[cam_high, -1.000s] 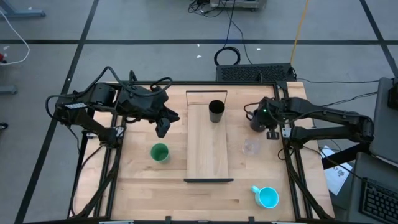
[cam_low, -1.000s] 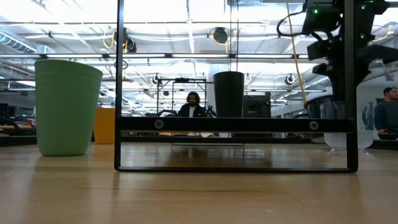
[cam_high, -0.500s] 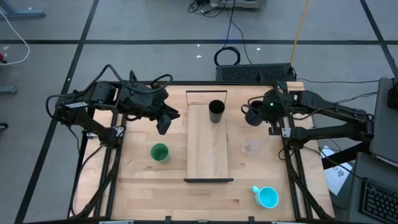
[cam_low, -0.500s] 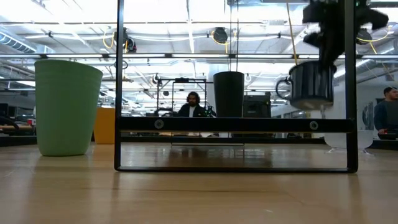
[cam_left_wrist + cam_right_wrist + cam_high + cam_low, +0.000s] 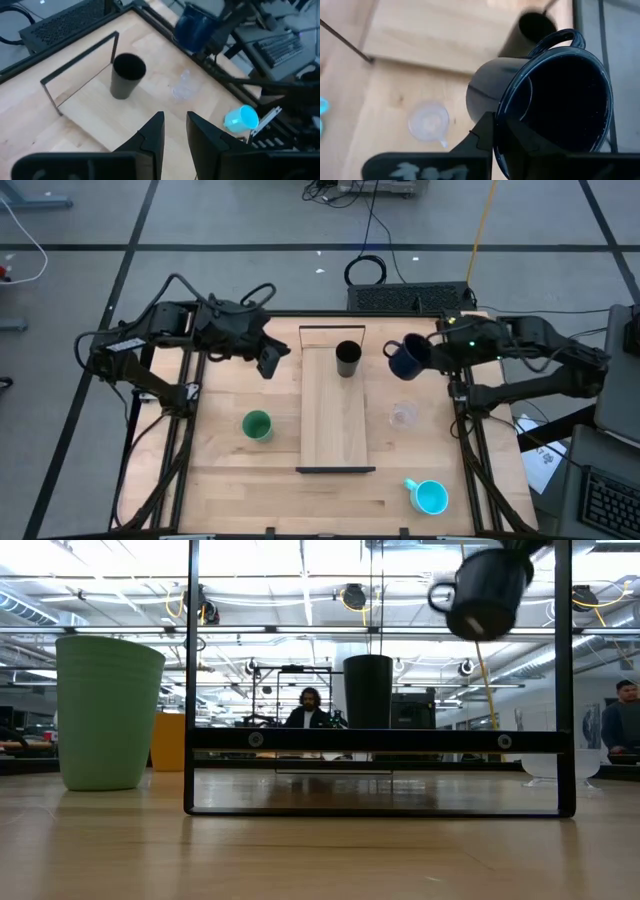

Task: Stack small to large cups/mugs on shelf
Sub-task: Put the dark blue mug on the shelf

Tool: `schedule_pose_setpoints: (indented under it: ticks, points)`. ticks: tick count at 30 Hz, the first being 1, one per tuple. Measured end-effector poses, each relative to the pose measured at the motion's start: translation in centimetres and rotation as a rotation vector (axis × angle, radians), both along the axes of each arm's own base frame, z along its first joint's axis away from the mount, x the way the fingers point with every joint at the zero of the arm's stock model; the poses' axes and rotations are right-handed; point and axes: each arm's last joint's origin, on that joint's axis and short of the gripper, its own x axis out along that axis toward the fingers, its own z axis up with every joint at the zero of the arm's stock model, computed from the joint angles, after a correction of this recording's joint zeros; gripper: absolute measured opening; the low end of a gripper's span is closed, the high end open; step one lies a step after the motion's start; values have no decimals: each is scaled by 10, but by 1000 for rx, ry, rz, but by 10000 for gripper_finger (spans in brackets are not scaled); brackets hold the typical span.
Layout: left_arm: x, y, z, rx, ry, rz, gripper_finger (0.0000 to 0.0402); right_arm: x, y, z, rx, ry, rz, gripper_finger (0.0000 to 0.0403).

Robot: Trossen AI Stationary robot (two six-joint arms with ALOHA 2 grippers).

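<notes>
While the right gripper (image 5: 428, 356) clamps its jaws on the dark mug (image 5: 406, 358) at upper right of the high view, the tall black cup (image 5: 347, 359) stands on the shelf (image 5: 336, 425). In the low view, the mug (image 5: 482, 592) hangs at top right. In the left wrist view, the left gripper (image 5: 174, 131) shows narrow, empty jaws.

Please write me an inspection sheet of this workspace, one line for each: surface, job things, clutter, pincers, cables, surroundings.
Surface: wooden table, with the shelf at its middle.
Job things: tall black cup stands on the shelf; green cup, clear cup and bright blue mug stand on the table; dark mug is lifted in the air, tilted; orange cup shows only in the low view.
Clutter: nothing seen.
Pincers: right pincer grips the dark mug's rim; left pincer is open, empty.
Cables: black loops on the floor.
Surroundings: a seated person far behind.
</notes>
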Motion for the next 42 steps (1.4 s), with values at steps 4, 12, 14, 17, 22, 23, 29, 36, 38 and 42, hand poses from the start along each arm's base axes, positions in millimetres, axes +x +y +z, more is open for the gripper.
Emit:
schedule_pose_setpoints:
  ticks: [4, 12, 14, 17, 22, 23, 29, 36, 38, 42]
  points:
    - [12, 4, 0, -37, -50, -29, 81, 1, 11, 12, 16, -78, 63, 9]
    - [64, 5, -19, -102, -96, -129, 81, 10, 34, 23, 81, -206, 176, 9]
    - [79, 1, -22, -101, -143, -182, 84, 11, 39, 24, 94, -216, 199, 9]
    - [96, -2, -22, -120, -229, -247, 98, 11, 44, 23, 114, -211, 213, 9]
    - [106, -6, -31, -177, -211, -236, 153, 6, 52, 26, 139, -235, 256, 9]
    - [110, -8, -34, -195, -200, -243, 164, 6, 54, 27, 142, -243, 268, 9]
    - [133, -19, -48, -254, -224, -270, 202, 11, 62, 29, 140, -274, 332, 9]
    - [141, -22, -49, -275, -265, -294, 207, 20, 70, 23, 168, -224, 392, 9]
    - [141, -22, -49, -275, -265, -292, 207, 23, 71, 22, 173, -214, 401, 9]
    - [140, -23, -49, -287, -262, -307, 207, 28, 74, 21, 180, -214, 426, 9]
